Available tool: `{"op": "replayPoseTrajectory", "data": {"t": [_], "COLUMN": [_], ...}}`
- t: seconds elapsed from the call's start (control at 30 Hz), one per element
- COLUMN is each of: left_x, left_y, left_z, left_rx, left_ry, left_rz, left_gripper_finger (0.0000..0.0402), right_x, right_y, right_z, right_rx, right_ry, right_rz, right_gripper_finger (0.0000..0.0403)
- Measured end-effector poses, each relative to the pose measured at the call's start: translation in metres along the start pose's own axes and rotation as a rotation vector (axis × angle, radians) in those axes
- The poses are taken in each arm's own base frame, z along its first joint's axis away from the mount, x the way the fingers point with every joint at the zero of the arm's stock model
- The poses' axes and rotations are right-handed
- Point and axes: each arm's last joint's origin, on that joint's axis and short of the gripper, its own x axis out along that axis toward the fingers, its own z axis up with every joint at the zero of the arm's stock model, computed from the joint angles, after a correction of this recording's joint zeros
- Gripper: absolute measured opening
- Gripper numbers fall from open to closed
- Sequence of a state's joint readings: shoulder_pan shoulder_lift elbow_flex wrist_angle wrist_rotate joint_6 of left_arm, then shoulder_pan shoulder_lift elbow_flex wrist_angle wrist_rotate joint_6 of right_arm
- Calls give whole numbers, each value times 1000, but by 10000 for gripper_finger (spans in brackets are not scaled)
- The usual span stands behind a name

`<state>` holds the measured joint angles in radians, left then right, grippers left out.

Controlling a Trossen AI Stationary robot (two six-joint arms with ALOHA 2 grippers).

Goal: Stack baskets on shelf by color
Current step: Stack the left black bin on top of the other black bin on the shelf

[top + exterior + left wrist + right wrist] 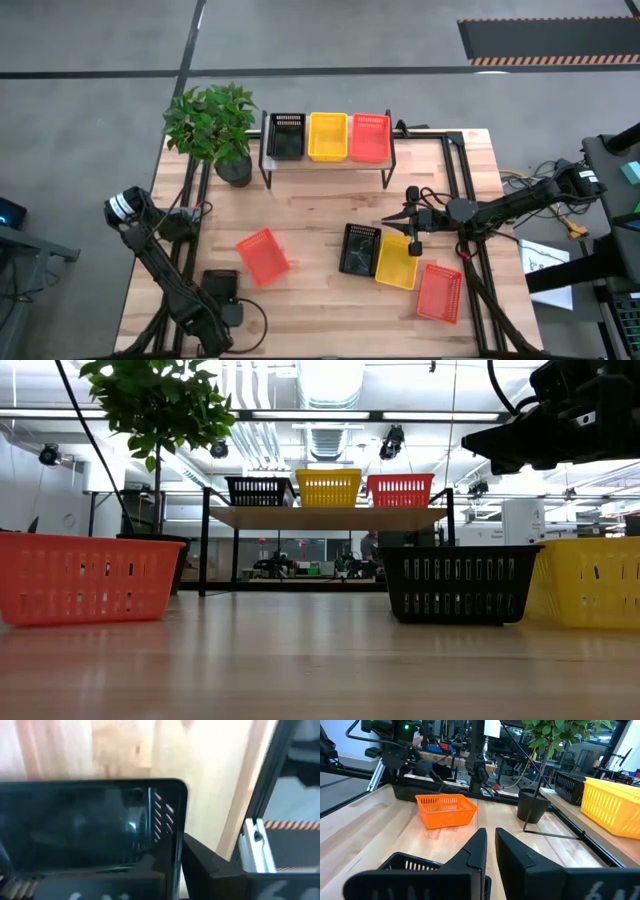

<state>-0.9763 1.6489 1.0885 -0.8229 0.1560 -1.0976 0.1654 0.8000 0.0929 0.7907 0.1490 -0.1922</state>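
Note:
The shelf (328, 164) stands at the table's far side and carries a black basket (285, 136), a yellow one (327, 136) and an orange one (370, 137) side by side. On the table lie an orange basket (263, 255), a black basket (359, 248), a yellow basket (397, 260) and another orange basket (438, 292). My left gripper (179, 855) is at a further black basket (220, 284) near the table's near left. My right gripper (490, 832) hovers empty above the middle black and yellow baskets, fingers shut and pointing toward the table's left. My left gripper has its two fingers on either side of the black basket's slotted side wall (175, 830), near a corner of the rim, one finger inside and one outside. The basket's bottom appears to rest on the table.
A potted plant (212, 125) stands left of the shelf at the far left corner. Black frame rails (455, 170) run along the table's right side. Bare wood lies between the shelf and the loose baskets. Cables and equipment sit off the table's right edge.

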Motion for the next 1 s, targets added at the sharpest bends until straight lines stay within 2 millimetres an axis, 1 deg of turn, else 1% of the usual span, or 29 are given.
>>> {"op": "replayPoseTrajectory", "data": {"t": [0.07, 0.13, 0.2, 0.3, 0.43, 0.57, 0.73, 0.83, 1.0], "left_x": [-1, -5, -12, -26, -53, -90, -134, -152, -180], "left_y": [0, -3, -9, -13, -17, -19, -19, -20, -22], "left_z": [1, 2, 6, 9, 13, 14, 18, 22, 30], "left_rx": [-72, -106, -119, -141, -167, -191, -209, -191, -69], "left_ry": [13, 9, -9, -17, -12, -11, -129, -245, -497], "left_rz": [-3, -18, -45, -31, 1, 57, 111, 115, 171], "left_gripper_finger": [10, 6, 4, 3, 2, 2, 1, 1, 1], "right_x": [0, 0, 0, 0, 0, 0, 0, 0, 0], "right_y": [0, 0, 0, 0, 0, 0, 0, 0, 0], "right_z": [0, 0, 0, 0, 0, 0, 0, 0, 0], "right_rx": [0, 0, 0, 0, 1, 2, 1, -1, -1], "right_ry": [-1, 0, 0, 0, 0, 0, 0, 0, 0], "right_rz": [0, 0, 0, 0, 0, 0, 0, 0, 0], "right_gripper_finger": [31, 31, 31, 31, 31, 31, 31, 31, 31]}}
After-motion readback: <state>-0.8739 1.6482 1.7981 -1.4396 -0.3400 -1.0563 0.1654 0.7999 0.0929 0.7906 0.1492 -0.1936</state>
